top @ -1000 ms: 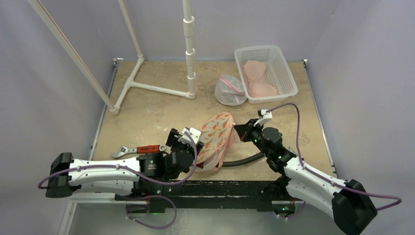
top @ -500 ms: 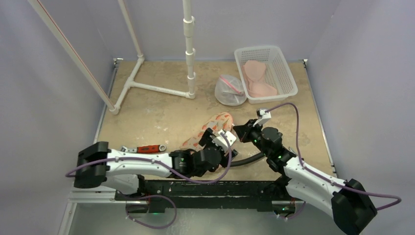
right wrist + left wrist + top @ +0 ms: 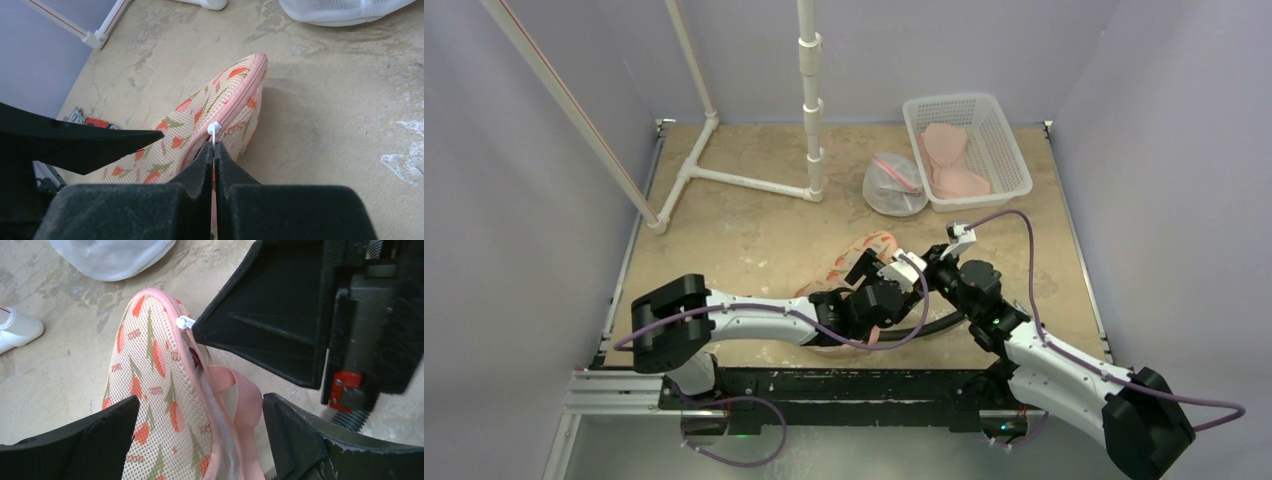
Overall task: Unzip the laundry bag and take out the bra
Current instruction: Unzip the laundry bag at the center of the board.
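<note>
The laundry bag [image 3: 856, 262] is cream mesh with orange tulips and pink trim, lying mid-table. My right gripper [image 3: 214, 145] is shut on its white zip pull [image 3: 214, 129], at the bag's right edge in the top view [image 3: 927, 262]. My left gripper [image 3: 200, 405] is open and straddles the bag's zip seam [image 3: 190, 360], one finger on the mesh side and the other beside a pink ribbed strap [image 3: 247, 395]. In the top view the left gripper [image 3: 886, 275] lies over the bag, right against the right one. The bra is hidden; I cannot tell whose strap that is.
A white basket [image 3: 1014, 150] with pink garments stands at the back right, with a white mesh bag [image 3: 894, 185] beside it. A white pipe frame [image 3: 812, 100] rises at the back. A red-handled wrench [image 3: 90, 121] lies left of the bag.
My left arm has swung right from beside the wrench to over the bag, its jaws opening wider. The left gripper is now lower, closer to the bag. The right gripper has stayed on the zip pull.
</note>
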